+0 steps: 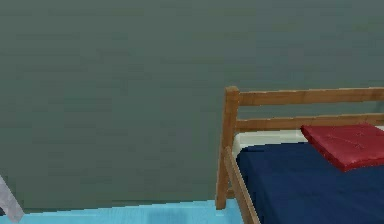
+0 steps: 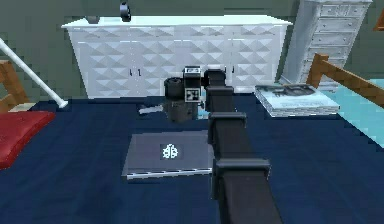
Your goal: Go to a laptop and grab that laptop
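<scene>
Bed frame (image 1: 232, 150) wood — laptop (image 2: 150, 160) matt grey.

Mostly bare bedcover (image 2: 70, 165) around laptop (image 2: 168, 155)

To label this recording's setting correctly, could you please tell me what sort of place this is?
Most likely a bedroom: a wooden-framed bed with navy bedding and a red pillow, plus a long white dresser. The laptop lies on the bedding.

light: dim, even | wall (image 1: 100, 90): flat, dull | white dresser (image 2: 170, 55): brightest | blue bedding (image 2: 70, 175): dark
</scene>
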### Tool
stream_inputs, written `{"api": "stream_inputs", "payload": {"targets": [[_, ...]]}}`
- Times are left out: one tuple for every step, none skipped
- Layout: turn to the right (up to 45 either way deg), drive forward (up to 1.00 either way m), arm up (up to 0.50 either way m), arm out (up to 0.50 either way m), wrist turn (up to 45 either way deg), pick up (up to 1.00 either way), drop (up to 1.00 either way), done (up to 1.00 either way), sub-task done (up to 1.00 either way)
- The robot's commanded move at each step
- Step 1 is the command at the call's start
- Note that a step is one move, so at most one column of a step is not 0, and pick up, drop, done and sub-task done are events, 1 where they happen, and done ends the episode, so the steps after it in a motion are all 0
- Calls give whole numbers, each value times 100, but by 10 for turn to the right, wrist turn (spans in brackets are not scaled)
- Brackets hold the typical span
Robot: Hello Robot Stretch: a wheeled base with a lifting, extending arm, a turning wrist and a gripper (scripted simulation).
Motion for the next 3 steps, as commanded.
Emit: {"api": "stream_inputs", "payload": {"targets": [[0, 0, -30, 0, 0, 0, 0, 0, 0], [0, 0, 0, 0, 0, 100, 0, 0, 0], [0, 0, 10, 0, 0, 0, 0, 0, 0]]}}
